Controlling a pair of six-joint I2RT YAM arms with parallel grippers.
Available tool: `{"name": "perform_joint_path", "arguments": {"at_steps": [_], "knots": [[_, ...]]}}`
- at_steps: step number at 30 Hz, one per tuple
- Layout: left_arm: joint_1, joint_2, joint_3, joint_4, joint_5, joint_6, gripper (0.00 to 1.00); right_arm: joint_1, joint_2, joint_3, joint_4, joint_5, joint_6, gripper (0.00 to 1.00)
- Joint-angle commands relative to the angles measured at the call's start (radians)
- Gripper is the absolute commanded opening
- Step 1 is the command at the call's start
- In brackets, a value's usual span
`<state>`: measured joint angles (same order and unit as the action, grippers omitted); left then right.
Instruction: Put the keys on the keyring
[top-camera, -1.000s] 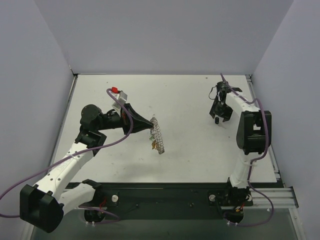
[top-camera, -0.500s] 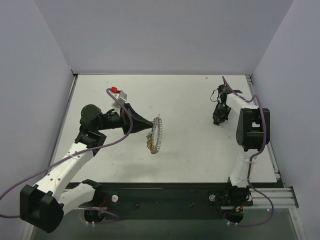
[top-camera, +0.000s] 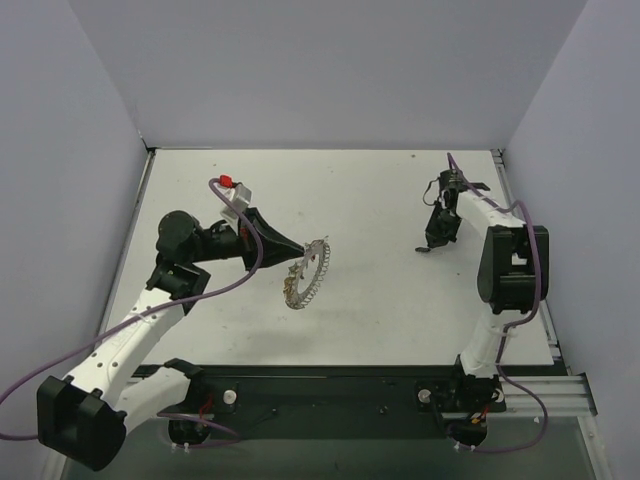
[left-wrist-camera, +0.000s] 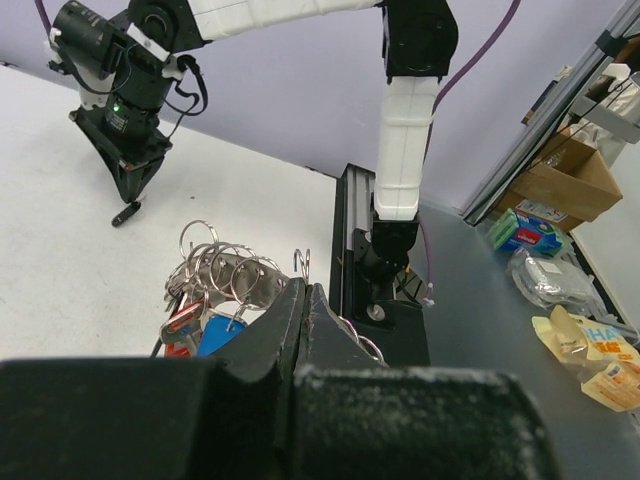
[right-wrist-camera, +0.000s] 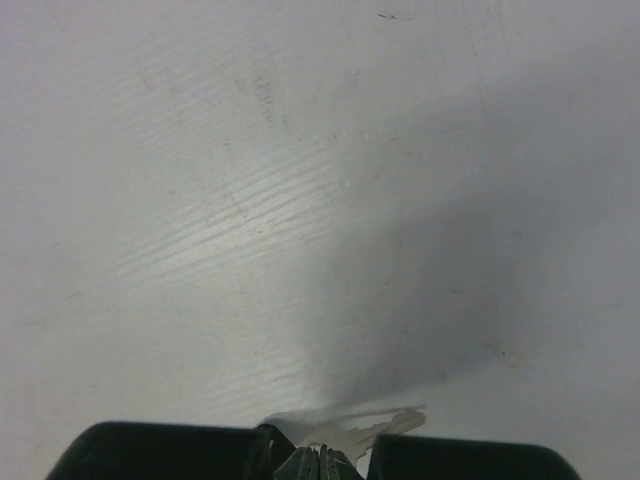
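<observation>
My left gripper (top-camera: 297, 257) is shut on the rim of the keyring (top-camera: 308, 272), a silvery ring edged with small wire loops, and holds it above the table. In the left wrist view the jaws (left-wrist-camera: 305, 290) are pressed together, and the keyring (left-wrist-camera: 230, 272) carries keys with red and blue heads (left-wrist-camera: 195, 328). My right gripper (top-camera: 434, 238) is at the far right, low over the table, shut on a key (top-camera: 425, 249). In the right wrist view a silver key blade (right-wrist-camera: 385, 427) sticks out sideways from the shut jaws (right-wrist-camera: 320, 458). That gripper also shows in the left wrist view (left-wrist-camera: 128, 190).
White table (top-camera: 390, 300) with grey walls at the left, back and right. A black rail (top-camera: 330, 385) runs along the near edge by the arm bases. A purple cable with a red connector (top-camera: 228, 181) loops over the left arm.
The left gripper has turned the keyring from edge-on to a flatter tilt and shifted it slightly left. The right gripper has tilted a little, and its key now points down-left.
</observation>
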<state>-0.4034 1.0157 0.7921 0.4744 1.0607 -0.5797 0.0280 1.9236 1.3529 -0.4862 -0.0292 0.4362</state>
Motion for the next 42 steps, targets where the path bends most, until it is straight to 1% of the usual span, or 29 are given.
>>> {"name": "perform_joint_path", "arguments": {"at_steps": [1,3,5,7,11,14,18,20,22,23,27,29,31,32,34,38,40,42], "knots": [[0.009,-0.058,0.021,0.004,0.007,0.032,0.00,0.061,-0.162,-0.001,-0.058,-0.070,-0.051,0.00],[0.009,-0.068,0.032,-0.014,0.009,0.046,0.00,0.098,-0.213,0.015,-0.072,-0.074,-0.083,0.00],[0.009,-0.081,0.039,-0.043,0.012,0.057,0.00,0.160,-0.245,0.025,-0.094,-0.077,-0.102,0.00],[0.009,-0.100,0.047,-0.060,0.010,0.060,0.00,0.220,-0.294,0.040,-0.109,-0.110,-0.125,0.00],[0.008,-0.132,0.049,-0.079,-0.014,0.061,0.00,0.292,-0.379,0.052,-0.118,-0.170,-0.143,0.00],[0.008,-0.152,0.055,-0.120,-0.030,0.076,0.00,0.312,-0.471,0.060,-0.123,-0.212,-0.140,0.00],[0.006,-0.163,0.076,-0.215,-0.062,0.144,0.00,0.319,-0.557,0.080,-0.123,-0.294,-0.160,0.00],[0.008,-0.160,0.090,-0.267,-0.080,0.170,0.00,0.322,-0.587,0.100,-0.123,-0.374,-0.183,0.00],[0.008,-0.157,0.101,-0.313,-0.093,0.204,0.00,0.337,-0.604,0.109,-0.118,-0.425,-0.211,0.00],[0.006,-0.154,0.108,-0.321,-0.102,0.214,0.00,0.346,-0.615,0.120,-0.117,-0.463,-0.232,0.00],[0.006,-0.143,0.119,-0.349,-0.105,0.253,0.00,0.415,-0.629,0.127,-0.118,-0.538,-0.315,0.00],[0.006,-0.137,0.131,-0.376,-0.102,0.277,0.00,0.424,-0.632,0.124,-0.117,-0.603,-0.347,0.00],[0.006,-0.132,0.140,-0.407,-0.102,0.293,0.00,0.460,-0.624,0.144,-0.130,-0.526,-0.352,0.00],[0.006,-0.132,0.145,-0.416,-0.102,0.310,0.00,0.470,-0.614,0.156,-0.146,-0.522,-0.366,0.00],[0.005,-0.129,0.150,-0.430,-0.105,0.319,0.00,0.480,-0.612,0.166,-0.147,-0.584,-0.384,0.00],[0.006,-0.118,0.154,-0.433,-0.085,0.328,0.00,0.483,-0.629,0.172,-0.059,-0.734,-0.350,0.00],[0.005,-0.115,0.151,-0.419,-0.073,0.324,0.00,0.487,-0.641,0.166,-0.017,-0.790,-0.312,0.00],[0.003,-0.115,0.145,-0.386,-0.054,0.314,0.00,0.493,-0.644,0.166,0.035,-0.811,-0.281,0.00]]}}
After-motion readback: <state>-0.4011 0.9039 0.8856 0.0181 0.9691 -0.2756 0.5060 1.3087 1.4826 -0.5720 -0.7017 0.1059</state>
